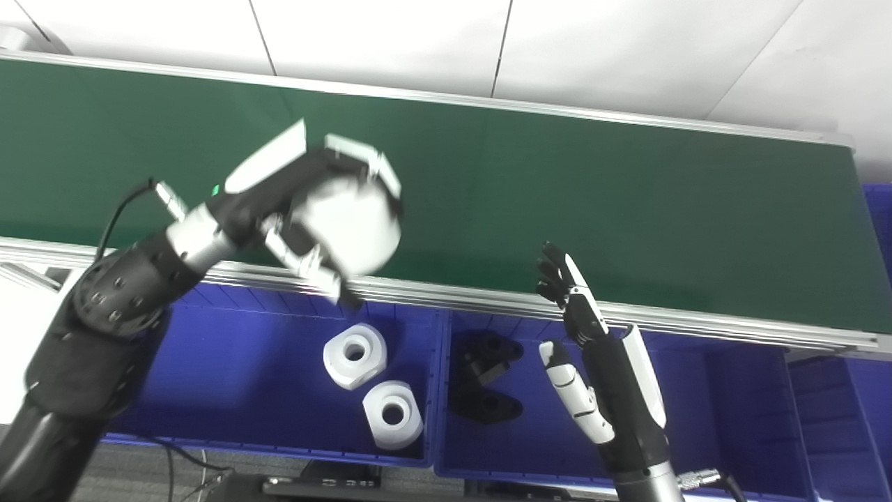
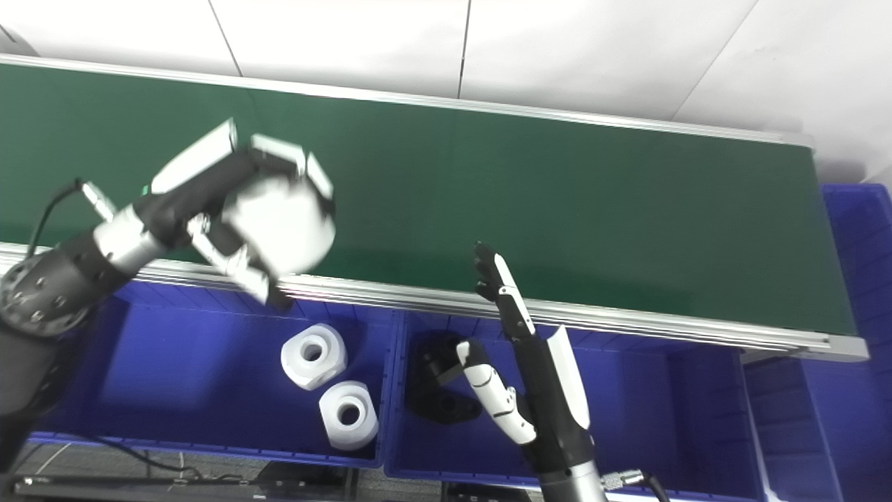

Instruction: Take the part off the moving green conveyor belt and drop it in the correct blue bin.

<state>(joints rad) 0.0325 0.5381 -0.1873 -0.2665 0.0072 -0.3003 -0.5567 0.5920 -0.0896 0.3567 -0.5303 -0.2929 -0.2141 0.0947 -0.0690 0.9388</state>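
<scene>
White part [image 1: 346, 224], blurred, sat grasped in the left hand [image 1: 306, 209] above the belt's [image 1: 627, 209] near edge, seemingly over the left blue bin [image 1: 230, 376] holding two white parts [image 1: 354, 355]. Right hand [image 1: 592, 369] hovered with fingers spread, holding nothing.

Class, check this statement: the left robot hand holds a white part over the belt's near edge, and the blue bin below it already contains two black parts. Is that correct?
Not quite. The two parts in the blue bin below the left robot hand are white, as the left eye view shows. The black parts lie in the neighbouring bin. The rest stands: the hand holds a white part over the belt's near edge.
</scene>
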